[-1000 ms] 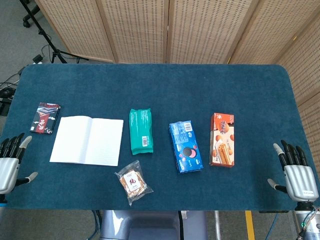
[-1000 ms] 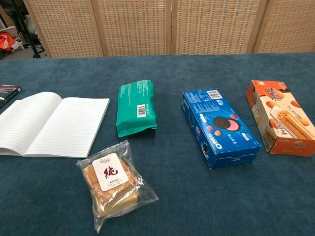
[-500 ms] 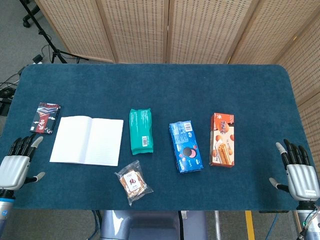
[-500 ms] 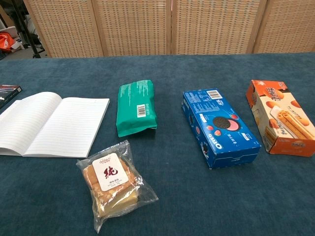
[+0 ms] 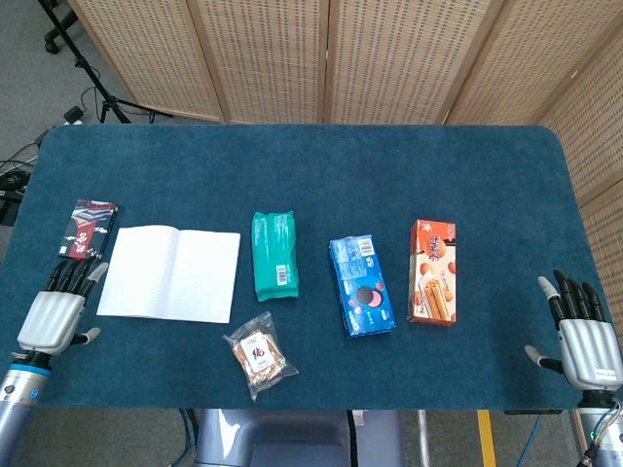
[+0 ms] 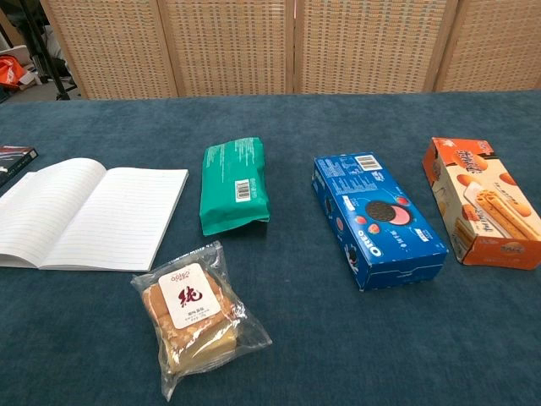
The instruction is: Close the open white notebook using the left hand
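Since the earlier frames, the left robot hand [image 5: 56, 309] has advanced from the lower-left frame edge, fingers spread and holding nothing, to just beside the open white notebook [image 5: 171, 273]. That notebook lies flat at left-centre on the bench [image 5: 321, 165], untouched; closing has not begun. Right robot hand [image 5: 582, 336] idle at lower right, fingers spread.

White notebook [image 5: 169, 273], open, flat

The blue cookie box [image 6: 378, 218] carries the brand "OREO" on its top face. The clear pastry packet [image 6: 193, 314] has a white label with one large red Chinese character. Printing on the green pouch [image 6: 235, 183] and orange biscuit box [image 6: 482, 201] is too small to read.
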Controlling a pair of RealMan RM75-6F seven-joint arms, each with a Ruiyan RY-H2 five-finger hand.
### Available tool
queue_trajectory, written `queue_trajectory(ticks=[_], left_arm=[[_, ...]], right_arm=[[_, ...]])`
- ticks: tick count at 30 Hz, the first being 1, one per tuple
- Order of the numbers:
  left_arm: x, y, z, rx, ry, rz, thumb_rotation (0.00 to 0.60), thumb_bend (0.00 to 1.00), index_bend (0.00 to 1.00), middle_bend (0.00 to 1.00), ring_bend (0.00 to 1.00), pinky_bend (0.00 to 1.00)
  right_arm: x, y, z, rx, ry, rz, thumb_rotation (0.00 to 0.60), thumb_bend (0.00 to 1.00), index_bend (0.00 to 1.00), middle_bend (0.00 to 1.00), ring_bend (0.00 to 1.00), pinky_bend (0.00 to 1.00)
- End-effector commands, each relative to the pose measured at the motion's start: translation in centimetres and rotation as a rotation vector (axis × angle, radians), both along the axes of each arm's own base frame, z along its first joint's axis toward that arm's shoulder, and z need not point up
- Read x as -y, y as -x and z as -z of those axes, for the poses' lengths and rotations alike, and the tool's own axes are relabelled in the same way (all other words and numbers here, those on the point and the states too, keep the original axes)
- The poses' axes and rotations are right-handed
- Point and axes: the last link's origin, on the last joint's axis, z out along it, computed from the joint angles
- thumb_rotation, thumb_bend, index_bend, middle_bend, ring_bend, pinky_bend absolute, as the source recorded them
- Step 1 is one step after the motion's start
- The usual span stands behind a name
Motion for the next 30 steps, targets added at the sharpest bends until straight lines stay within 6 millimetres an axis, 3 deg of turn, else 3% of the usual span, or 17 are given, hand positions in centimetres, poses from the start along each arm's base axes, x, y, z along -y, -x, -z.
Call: queue_trajectory(ticks=[1,14,30], left_arm=[[-0.6,0.2,0.6,-0.024,0.015,0.005,0.6,0.0,0.0,0.0,0.0,0.0],[-1.8,-0.1,3.3,-0.035,0.05,0.042,0.6,0.0,0.0,0.0,0.0,0.0],[-2.5,-0.2,4.2,-0.055,0.065,0.025,0.6,0.0,0.0,0.0,0.0,0.0]], right_arm=[[0.0,0.0,0.0,0.0,0.001,0.001,0.6,0.09,0.05,0.0,0.0,0.0],[0.0,-0.1,-0.1,0.008,0.008,-0.002,0.6,0.09,0.05,0.0,0.0,0.0],[-0.2,-0.3,-0.1,0.012,0.006,-0.01,0.6,0.09,0.05,0.0,0.0,0.0]])
